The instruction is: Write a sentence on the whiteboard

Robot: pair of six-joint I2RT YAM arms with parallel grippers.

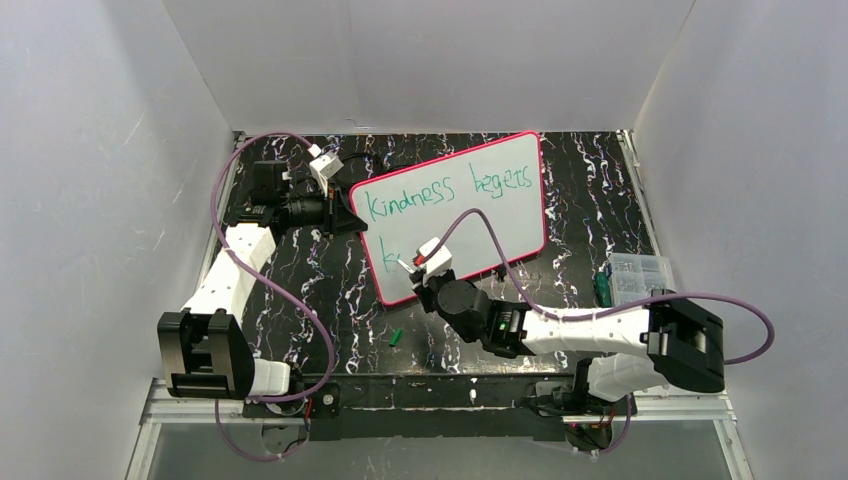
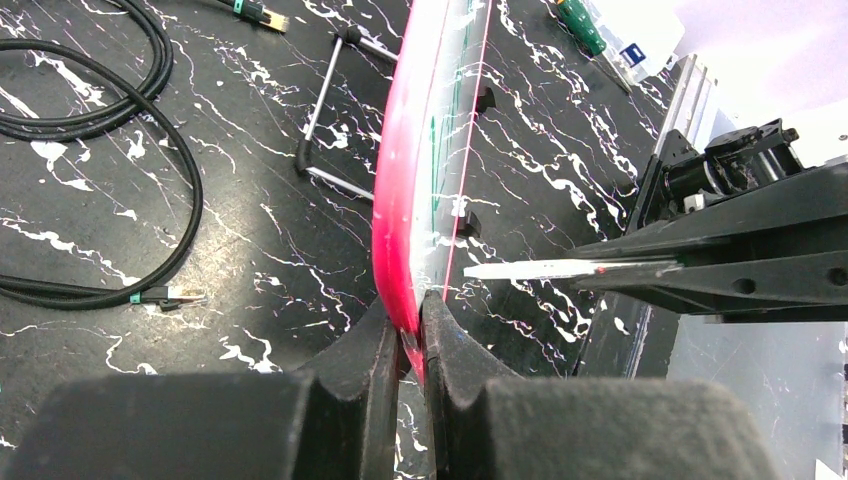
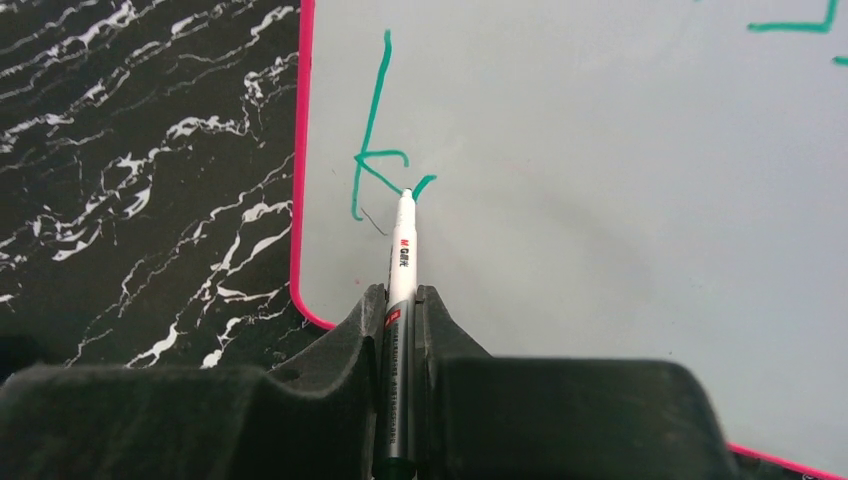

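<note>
Here the right gripper [image 3: 400,305] pinches a white marker [image 3: 404,240] between its fingers. The marker's tip touches the whiteboard [image 3: 600,200] just beside a green "k" near the board's near-left corner. The sentence [image 1: 440,192] reads "kindness begets" across the top line, with that lone "k" starting the line beneath. The left gripper [image 2: 412,318] is pressed together on the board's pink rim at its left edge. The board rests on the black marbled table [image 1: 330,290], and a green cap [image 1: 396,337] lies on the table near the board's near edge, not touching it.
</note>
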